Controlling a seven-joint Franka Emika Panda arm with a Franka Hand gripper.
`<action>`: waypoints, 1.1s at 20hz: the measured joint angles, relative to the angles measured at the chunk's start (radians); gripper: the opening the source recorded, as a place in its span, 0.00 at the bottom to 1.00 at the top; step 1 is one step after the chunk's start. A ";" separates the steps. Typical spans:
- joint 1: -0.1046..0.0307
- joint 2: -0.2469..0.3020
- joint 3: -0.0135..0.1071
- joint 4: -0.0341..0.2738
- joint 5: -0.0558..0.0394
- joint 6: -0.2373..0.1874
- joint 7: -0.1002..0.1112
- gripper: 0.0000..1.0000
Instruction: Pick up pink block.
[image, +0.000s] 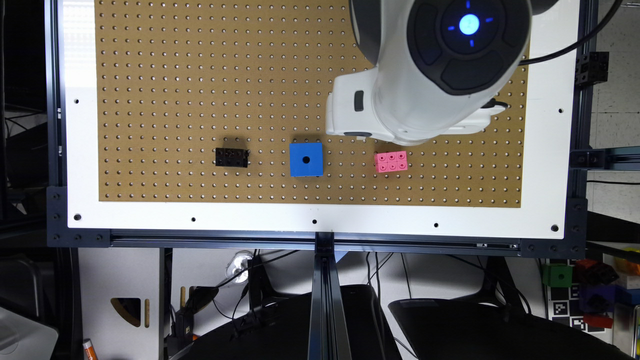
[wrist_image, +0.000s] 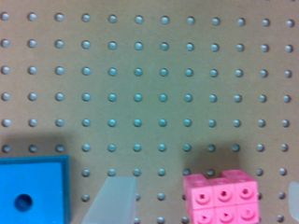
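The pink block (image: 391, 161) lies flat on the brown pegboard (image: 200, 75), studs up, toward the exterior view's right. The arm's white wrist (image: 400, 100) hangs over the board just behind it. In the wrist view my gripper (wrist_image: 204, 207) is open, its two pale fingers (wrist_image: 114, 200) set wide apart. The pink block (wrist_image: 220, 199) shows in the gap between them, touching neither and lying on the board below.
A blue cube (image: 306, 159) with a centre hole sits to the exterior view's left of the pink block, also seen as the blue cube (wrist_image: 32, 191). Further left lies a black studded brick (image: 232, 157). A white border (image: 320, 217) frames the pegboard.
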 joint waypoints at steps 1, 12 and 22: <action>0.000 0.004 0.000 0.004 0.0000 0.000 0.000 1.00; 0.013 0.093 0.037 0.119 -0.0273 -0.023 0.061 1.00; 0.012 0.163 0.035 0.133 -0.0387 -0.004 0.061 1.00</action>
